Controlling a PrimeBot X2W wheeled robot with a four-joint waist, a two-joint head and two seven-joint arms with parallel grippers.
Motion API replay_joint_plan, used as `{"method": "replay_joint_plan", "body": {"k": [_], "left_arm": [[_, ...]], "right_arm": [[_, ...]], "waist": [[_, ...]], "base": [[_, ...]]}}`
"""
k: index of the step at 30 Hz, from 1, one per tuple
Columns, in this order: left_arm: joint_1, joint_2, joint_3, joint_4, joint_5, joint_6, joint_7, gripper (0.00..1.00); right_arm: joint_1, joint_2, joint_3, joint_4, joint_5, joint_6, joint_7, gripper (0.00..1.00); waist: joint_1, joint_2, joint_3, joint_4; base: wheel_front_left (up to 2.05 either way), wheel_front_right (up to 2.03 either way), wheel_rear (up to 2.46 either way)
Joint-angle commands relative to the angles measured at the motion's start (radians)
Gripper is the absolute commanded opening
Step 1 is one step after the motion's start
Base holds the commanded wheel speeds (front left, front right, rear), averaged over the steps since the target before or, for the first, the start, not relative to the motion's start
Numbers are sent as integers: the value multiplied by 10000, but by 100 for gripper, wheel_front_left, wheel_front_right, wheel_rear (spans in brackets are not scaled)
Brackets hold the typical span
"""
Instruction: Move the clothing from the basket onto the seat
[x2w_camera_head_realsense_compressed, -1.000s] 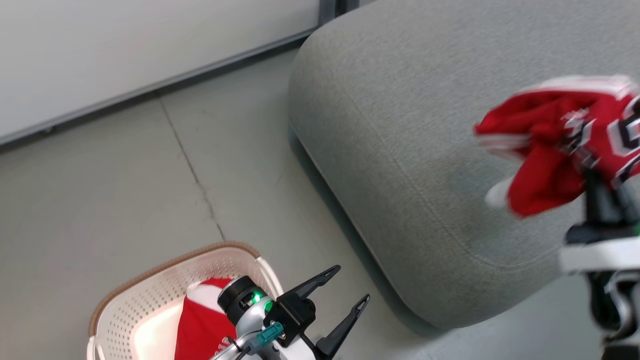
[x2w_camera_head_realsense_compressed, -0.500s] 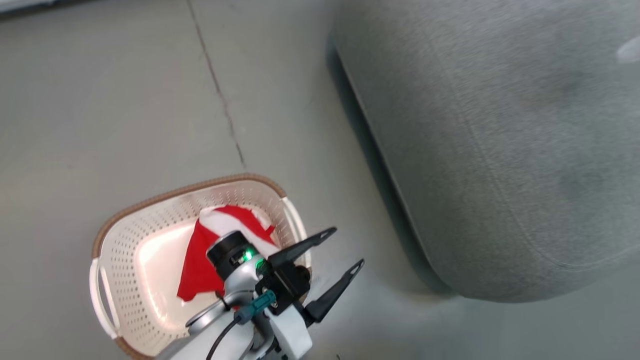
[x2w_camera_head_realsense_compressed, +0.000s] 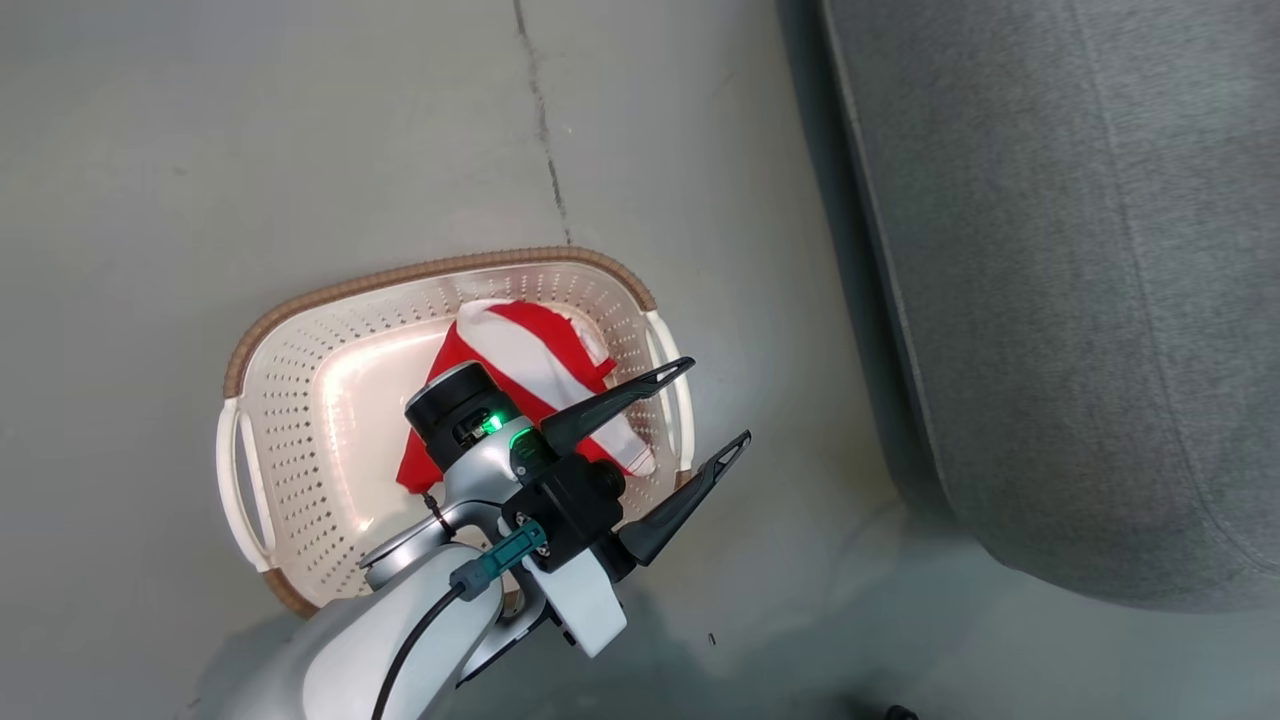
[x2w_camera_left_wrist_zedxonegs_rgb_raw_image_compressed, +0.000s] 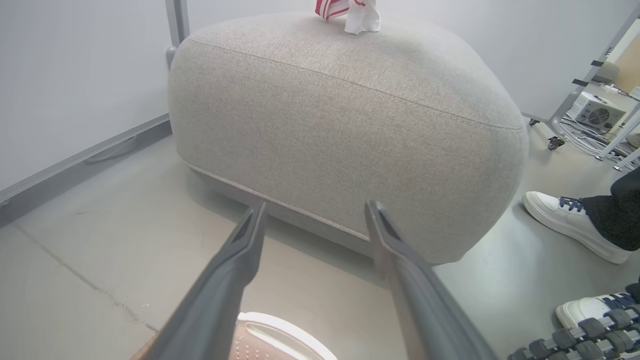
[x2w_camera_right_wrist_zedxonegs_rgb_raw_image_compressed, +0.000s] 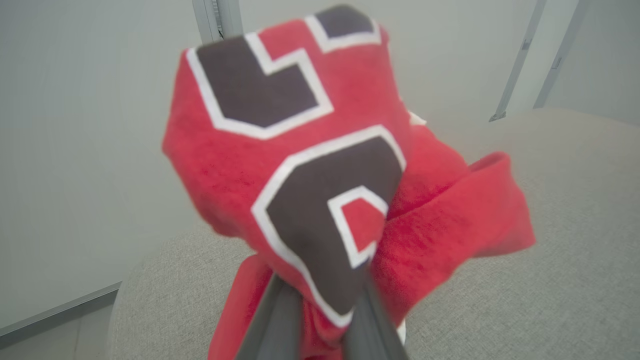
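Note:
The cream basket (x2w_camera_head_realsense_compressed: 440, 268) with its brown rim stands on the floor, and a red and white striped piece of clothing (x2w_camera_head_realsense_compressed: 520, 345) lies in it. My left gripper (x2w_camera_head_realsense_compressed: 717, 400) hovers open over the basket's right end, nothing between its fingers, pointing toward the grey seat (x2w_camera_head_realsense_compressed: 1080, 280). In the left wrist view this gripper (x2w_camera_left_wrist_zedxonegs_rgb_raw_image_compressed: 316, 206) faces the seat (x2w_camera_left_wrist_zedxonegs_rgb_raw_image_compressed: 345, 125), with a bit of clothing (x2w_camera_left_wrist_zedxonegs_rgb_raw_image_compressed: 347, 10) above the seat's top. My right gripper (x2w_camera_right_wrist_zedxonegs_rgb_raw_image_compressed: 320, 290) is shut on a red garment with black numerals (x2w_camera_right_wrist_zedxonegs_rgb_raw_image_compressed: 310, 190) above the seat (x2w_camera_right_wrist_zedxonegs_rgb_raw_image_compressed: 550, 280).
Grey floor with a crack (x2w_camera_head_realsense_compressed: 545, 150) lies between basket and seat. A person's white shoes (x2w_camera_left_wrist_zedxonegs_rgb_raw_image_compressed: 570, 220) stand on the floor beside the seat. Pale partition panels (x2w_camera_left_wrist_zedxonegs_rgb_raw_image_compressed: 75, 75) and a wheeled frame (x2w_camera_left_wrist_zedxonegs_rgb_raw_image_compressed: 555, 140) stand behind the seat.
The head camera has swung down toward the basket, so the whole basket is now in the picture. The left gripper stays open over the basket's right end.

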Motion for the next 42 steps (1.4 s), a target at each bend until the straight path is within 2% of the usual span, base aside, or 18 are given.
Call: {"method": "replay_joint_plan", "body": {"k": [1, 8, 14, 15, 16, 21, 27, 36, 42], "left_arm": [[-188, 14, 5, -15, 35, -13, 1, 100], [-184, -19, -118, -39, 62, -13, 1, 100], [-240, 31, -176, -35, 78, -13, 1, 100], [-254, 41, -171, -19, 76, -13, 1, 100], [-269, 50, -165, 1, 76, -13, 1, 100], [-195, 3, -188, 134, 106, -13, 1, 100], [66, -230, -182, 254, 61, -13, 1, 100], [541, -785, -173, 482, -310, -13, 1, 100], [919, -1112, -66, 513, -306, -13, 1, 100]], "right_arm": [[-234, -160, 118, 342, 144, 2, 51, 0], [-752, -57, 788, 1765, 433, 2, 565, 0], [-895, 40, 1045, 2499, 650, 2, 805, 0], [-914, 26, 1077, 2601, 626, 2, 675, 29], [-923, 69, 1123, 2675, 633, 2, 601, 100], [-795, 219, 1172, 2926, 915, 2, 471, 100], [-429, -34, 1707, 2861, 889, 2, 522, 100], [42, -403, 2616, 2314, 892, 2, 455, 100], [509, -784, 3224, 1298, 1075, 2, 161, 100]], "waist": [[0, 0, 217, 169], [0, 0, 449, 279], [0, 0, 499, 269], [0, 0, 501, 257], [0, 0, 493, 240], [0, 0, 239, 140], [0, 0, -399, 19], [0, 0, -1775, -215], [0, 0, -2724, -263]], "base": [[0, 0, 0], [0, 0, 0], [0, 0, 0], [0, 0, 0], [0, 0, 0], [0, 0, 0], [0, 0, 0], [0, 0, 0], [0, 0, 0]]}}
